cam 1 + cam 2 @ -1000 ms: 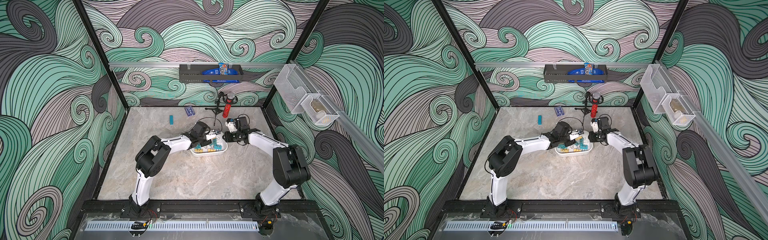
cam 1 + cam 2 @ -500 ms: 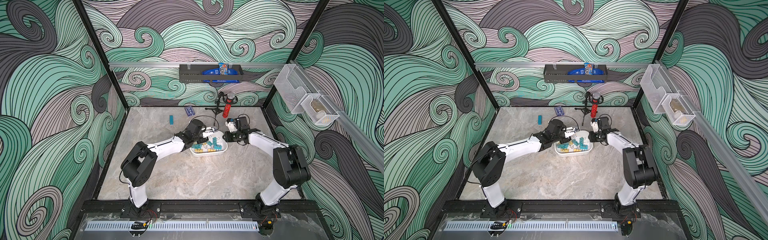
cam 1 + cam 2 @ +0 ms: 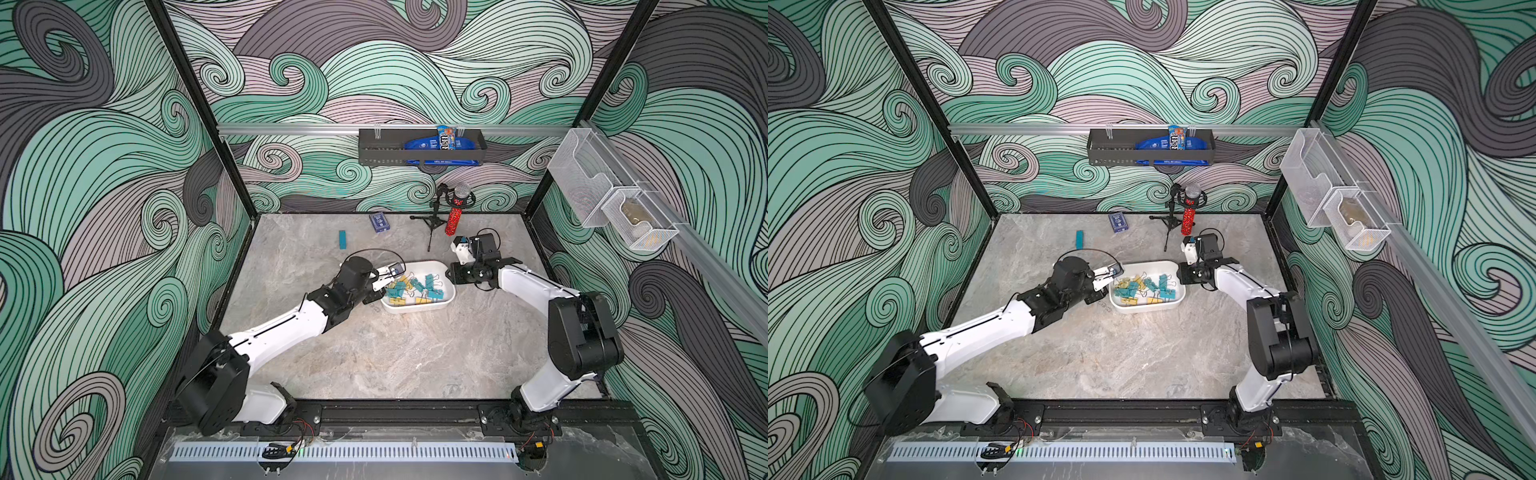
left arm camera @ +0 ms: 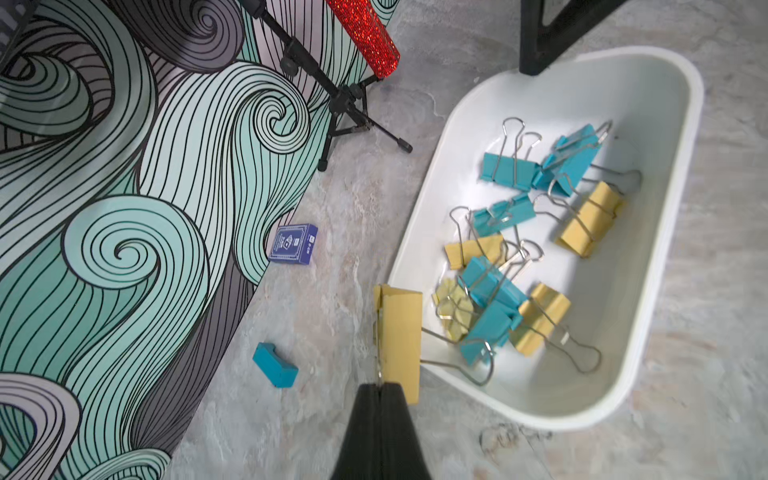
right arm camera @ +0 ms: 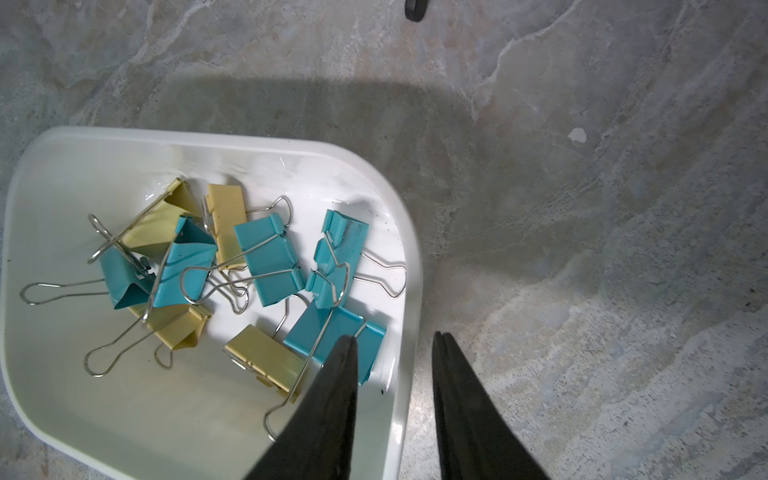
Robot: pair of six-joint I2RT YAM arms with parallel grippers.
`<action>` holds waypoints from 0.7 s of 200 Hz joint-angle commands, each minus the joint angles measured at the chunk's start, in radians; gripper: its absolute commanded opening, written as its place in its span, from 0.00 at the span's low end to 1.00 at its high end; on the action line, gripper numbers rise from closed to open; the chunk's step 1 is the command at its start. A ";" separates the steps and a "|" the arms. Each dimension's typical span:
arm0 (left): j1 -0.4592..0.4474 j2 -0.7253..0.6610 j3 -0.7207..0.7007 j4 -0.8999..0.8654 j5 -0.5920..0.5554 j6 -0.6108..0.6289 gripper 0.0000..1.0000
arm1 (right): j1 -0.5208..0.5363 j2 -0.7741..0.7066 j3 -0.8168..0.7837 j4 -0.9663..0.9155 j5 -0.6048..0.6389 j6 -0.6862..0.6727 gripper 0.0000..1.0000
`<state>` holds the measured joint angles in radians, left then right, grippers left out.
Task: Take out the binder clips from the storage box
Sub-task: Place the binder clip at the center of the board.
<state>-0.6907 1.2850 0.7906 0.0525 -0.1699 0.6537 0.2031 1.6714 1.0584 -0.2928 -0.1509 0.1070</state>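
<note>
Over the rim of the storage box [image 4: 540, 417], my left end effector [image 4: 380, 388] pinches one yellow binder clip [image 4: 401, 332]; the right end effector [image 5: 392, 338] straddles the box wall, open. I'd lift straight up before swinging to the counter [image 3: 395, 357].

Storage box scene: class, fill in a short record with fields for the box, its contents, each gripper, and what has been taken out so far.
box: white storage box on the marble tabletop
inside: nine binder clips, five teal and four yellow, tangled
left gripper: shut on a tenth, a yellow clip, held at the box's rim
right gripper: open astride the box's wall, one finger inside, one outside
taken out: no clip on the tabletop yet
nearby: teal block, blue card box
</note>
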 commanded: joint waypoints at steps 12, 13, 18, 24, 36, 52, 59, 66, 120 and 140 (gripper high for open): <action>-0.029 -0.191 -0.118 -0.018 0.029 -0.029 0.00 | 0.018 -0.002 -0.001 0.005 -0.018 -0.016 0.33; -0.031 -0.195 -0.121 -0.018 0.030 -0.029 0.00 | 0.018 -0.001 -0.001 0.006 -0.018 -0.016 0.33; -0.040 -0.218 -0.130 -0.023 0.034 -0.034 0.00 | 0.020 0.001 -0.001 0.005 -0.015 -0.014 0.33; -0.056 -0.236 -0.134 -0.037 0.039 -0.038 0.00 | 0.022 0.002 -0.001 0.006 -0.013 -0.014 0.33; -0.087 -0.262 -0.133 -0.070 0.038 -0.045 0.00 | 0.023 0.003 -0.003 0.006 -0.008 -0.014 0.33; -0.146 -0.273 -0.136 -0.109 0.040 -0.058 0.00 | 0.024 0.002 -0.003 0.006 -0.005 -0.015 0.33; -0.175 -0.272 -0.140 -0.119 0.041 -0.066 0.00 | 0.024 0.002 -0.003 0.006 -0.004 -0.014 0.33; -0.200 -0.270 -0.149 -0.124 0.037 -0.075 0.00 | 0.024 0.001 -0.002 0.004 -0.001 -0.013 0.33; -0.345 -0.207 -0.230 -0.070 -0.030 -0.137 0.00 | 0.027 0.005 -0.001 0.003 -0.007 -0.013 0.33; -0.354 -0.150 -0.238 -0.022 -0.016 -0.146 0.00 | 0.025 0.010 -0.001 0.003 -0.007 -0.013 0.33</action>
<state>-1.0317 1.0882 0.5507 -0.0273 -0.1764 0.5480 0.2253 1.6714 1.0584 -0.2932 -0.1516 0.1070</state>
